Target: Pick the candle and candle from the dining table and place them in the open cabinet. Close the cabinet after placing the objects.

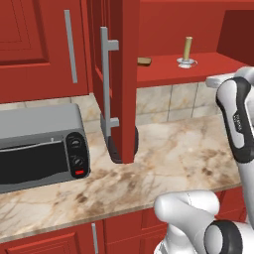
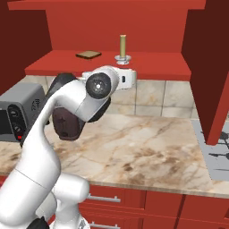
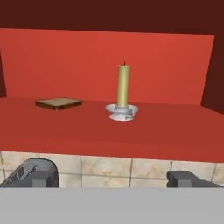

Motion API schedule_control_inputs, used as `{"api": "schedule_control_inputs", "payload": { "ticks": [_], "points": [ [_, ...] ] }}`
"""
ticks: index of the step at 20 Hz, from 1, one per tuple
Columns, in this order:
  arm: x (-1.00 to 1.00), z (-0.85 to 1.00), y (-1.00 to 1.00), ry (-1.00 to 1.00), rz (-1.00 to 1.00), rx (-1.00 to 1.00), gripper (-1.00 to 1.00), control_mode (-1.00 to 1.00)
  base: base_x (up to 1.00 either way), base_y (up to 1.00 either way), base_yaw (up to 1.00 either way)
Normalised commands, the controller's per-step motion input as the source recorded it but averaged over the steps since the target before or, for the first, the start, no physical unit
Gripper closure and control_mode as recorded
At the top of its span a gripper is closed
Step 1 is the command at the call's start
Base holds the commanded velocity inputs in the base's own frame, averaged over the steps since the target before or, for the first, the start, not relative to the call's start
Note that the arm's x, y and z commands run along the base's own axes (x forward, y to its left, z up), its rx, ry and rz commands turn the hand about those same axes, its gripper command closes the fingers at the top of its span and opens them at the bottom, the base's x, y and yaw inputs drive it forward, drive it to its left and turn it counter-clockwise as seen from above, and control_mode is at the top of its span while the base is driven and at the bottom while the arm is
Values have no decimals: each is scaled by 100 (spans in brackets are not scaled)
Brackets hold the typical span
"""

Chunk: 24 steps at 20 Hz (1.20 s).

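Red wood runs all round this kitchen: the wall cabinet (image 1: 124, 74) stands open, its door edge and long grey bar handle (image 1: 105, 79) swung out toward the camera in the left base view, and a second closed door with another bar handle (image 1: 71, 47) sits to its left. Inside, the red shelf (image 3: 109, 131) carries the stick candle (image 3: 124, 85), upright on its clear round dish (image 3: 123, 112). A flat brown slab (image 3: 58, 103) lies on the same shelf, off to the candle's left and well apart from it.

Below the shelf a band of beige wall tiles (image 1: 168, 101) meets the marbled beige-brown surface (image 2: 147, 152), which runs across both base views. A grey toaster oven (image 1: 42, 149) with two dark knobs and a red button stands on the surface at the left, under the closed door. Low red cupboards (image 2: 147, 205) with short grey handles run under the surface's front edge. In the right base view the other open door (image 2: 208, 67) hangs at the far right, over a grey patch that may be a cooktop.

The hand (image 3: 112, 178) is spread wide and holds nothing; its fingertips (image 3: 186, 178) sit level with the tile band, just below the shelf's front edge and short of the candle. The white arm (image 2: 67, 116) rises from the lower part of both base views.
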Motion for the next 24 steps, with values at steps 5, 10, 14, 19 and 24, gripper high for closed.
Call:
{"api": "schedule_control_inputs", "payload": {
  "ticks": [5, 10, 14, 19, 24],
  "points": [
    [-38, -18, 6, 28, -14, 0, -100, -100, 0, 0, 0],
    [-36, -25, 6, 28, -14, 0, -100, -100, 0, 0, 0],
    [-36, -29, 6, 19, -11, 0, -100, -100, 0, 0, 0],
    [-37, -40, 5, 4, -7, 0, -100, -100, 0, 0, 0],
    [-33, -46, 1, 2, 0, 0, -100, -100, 0, 0, 0]
  ]
}}
